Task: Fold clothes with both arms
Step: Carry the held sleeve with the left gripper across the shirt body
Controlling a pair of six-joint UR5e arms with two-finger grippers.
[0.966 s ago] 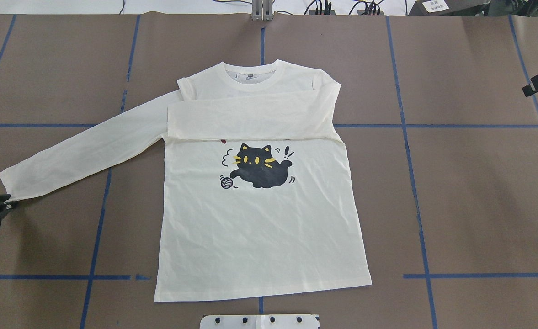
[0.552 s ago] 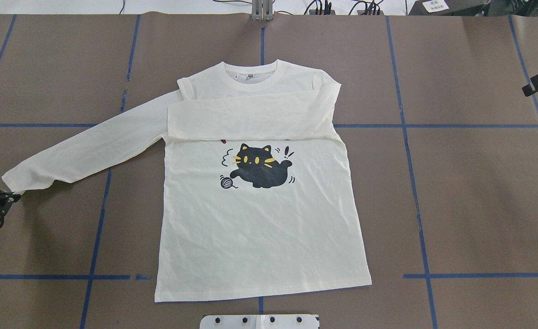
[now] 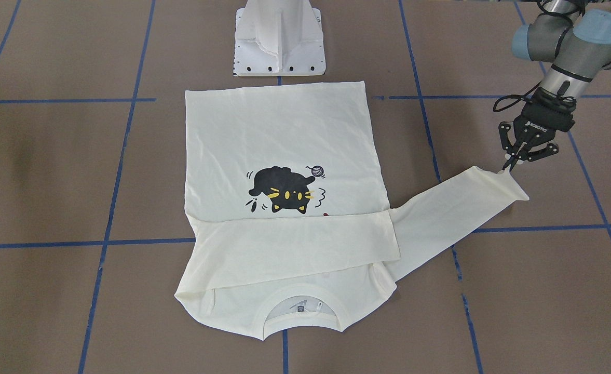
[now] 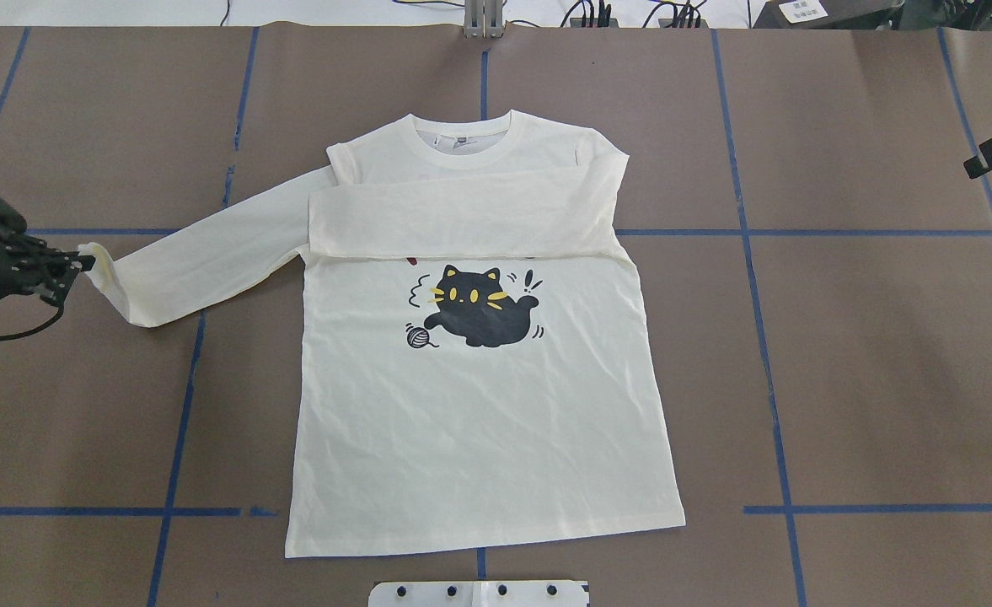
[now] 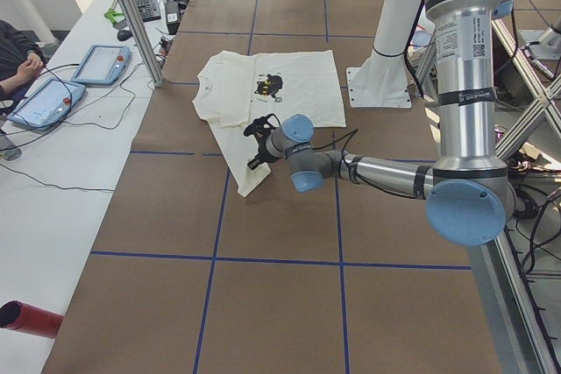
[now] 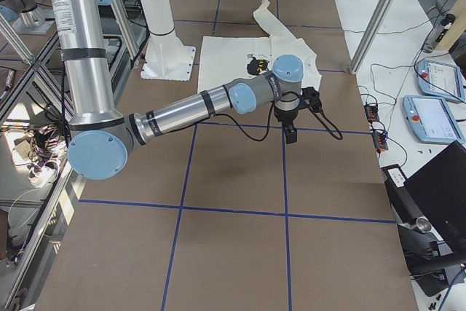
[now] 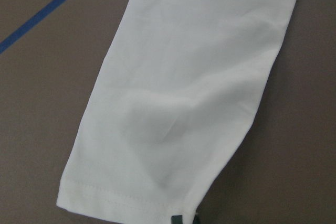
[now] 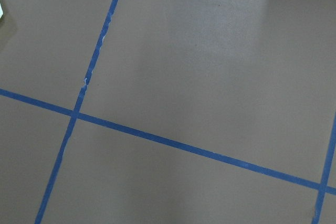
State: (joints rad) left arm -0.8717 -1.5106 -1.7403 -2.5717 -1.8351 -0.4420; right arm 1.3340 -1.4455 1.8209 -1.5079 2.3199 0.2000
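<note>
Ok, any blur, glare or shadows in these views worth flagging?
Left wrist view: slightly soft, the sleeve cuff bright but its stitching readable. Overhead view: sharp, evenly lit, the cat print crisp. Front-facing view: sharp, a faint dark patch on the table at its left. Right wrist view: blue tape lines fairly clear, a shadow in the top right corner.

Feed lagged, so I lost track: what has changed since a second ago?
The left end effector, now pinching the cuff, has lifted it and carried it away from the robot and inward toward the shirt, so the sleeve looks shorter from overhead. The cuff was newly taken, and nothing was released. The shirt's body, the other sleeve folded across the chest and the right arm stayed put.
</note>
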